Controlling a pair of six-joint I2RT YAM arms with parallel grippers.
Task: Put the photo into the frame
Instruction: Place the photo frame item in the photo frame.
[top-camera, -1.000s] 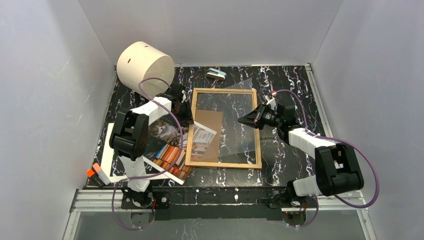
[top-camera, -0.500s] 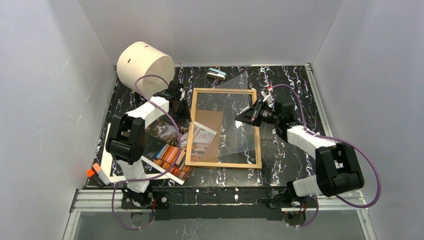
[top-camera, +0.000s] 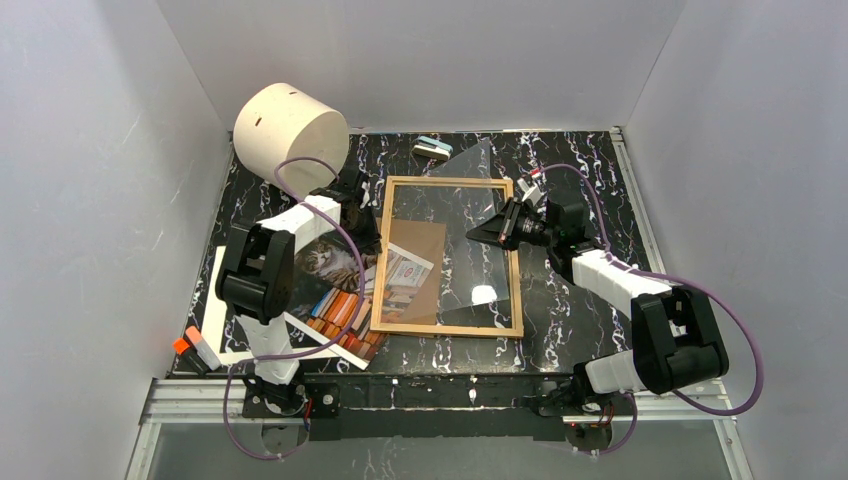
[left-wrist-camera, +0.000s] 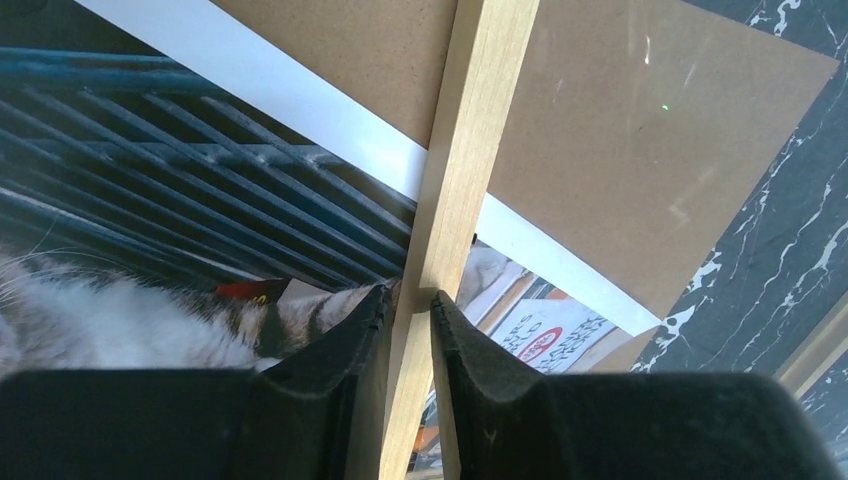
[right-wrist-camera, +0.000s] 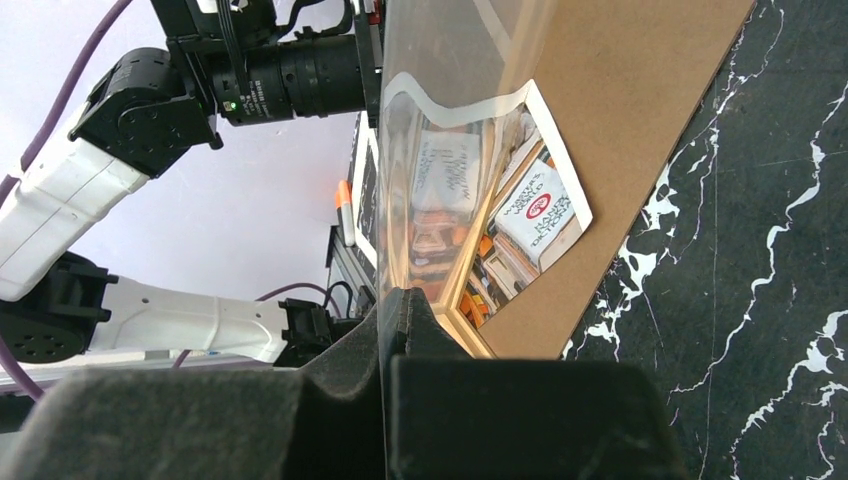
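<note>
Fingers (left-wrist-camera: 340, 350) of the left gripper (left-wrist-camera: 408, 293) stand either side of the left rail of the frame (left-wrist-camera: 470, 120), both tips right against the light wood. The wrist view does not settle whether they are pressing on it or just short of it. From above, this gripper (top-camera: 365, 215) sits over the upper part of that rail of the frame (top-camera: 447, 330).

The right gripper (right-wrist-camera: 402, 300) is pressed together on a clear sheet (right-wrist-camera: 440, 110), seen edge-on between its pads. In the top view it (top-camera: 480, 235) holds the sheet (top-camera: 480, 190) above the right half of the frame, tilted, with the sheet's upper corner rising past the frame's far rail.

The photo (top-camera: 325, 262) lies flat, mostly outside the frame on its left side, with the grey-and-white cat (left-wrist-camera: 120, 320) just left of the rail. Its right-hand part passes under the left rail, and a corner showing book covers (right-wrist-camera: 540, 205) rests inside the frame on a brown board (top-camera: 425, 245).

A white sheet (top-camera: 212, 300) lies under the photo, farther left of the frame. An orange marker (top-camera: 190, 348) sits beyond the frame's near left corner. A cream cylinder (top-camera: 290, 125) stands past its far left corner, and a small teal and white object (top-camera: 432, 149) lies just behind the far rail.
</note>
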